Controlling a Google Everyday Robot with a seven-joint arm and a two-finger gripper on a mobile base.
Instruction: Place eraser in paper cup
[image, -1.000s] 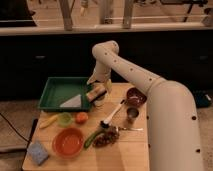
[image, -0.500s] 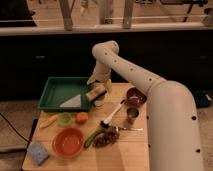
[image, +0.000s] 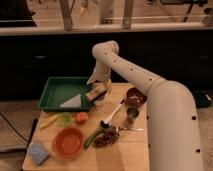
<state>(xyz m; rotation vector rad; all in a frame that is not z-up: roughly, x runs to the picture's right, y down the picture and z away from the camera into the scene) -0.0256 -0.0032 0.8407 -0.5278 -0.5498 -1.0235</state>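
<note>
Beside the green tray's (image: 67, 79) right edge, you are hovering the gripper (image: 96, 93) right above the paper cup (image: 99, 104), probably lining up a drop; I'm making out the eraser, and the gripper is spread.

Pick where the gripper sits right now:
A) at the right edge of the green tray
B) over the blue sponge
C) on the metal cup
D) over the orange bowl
A: the gripper hangs at the right edge of the green tray, apart from the orange bowl, the blue sponge and the metal cup.
</note>
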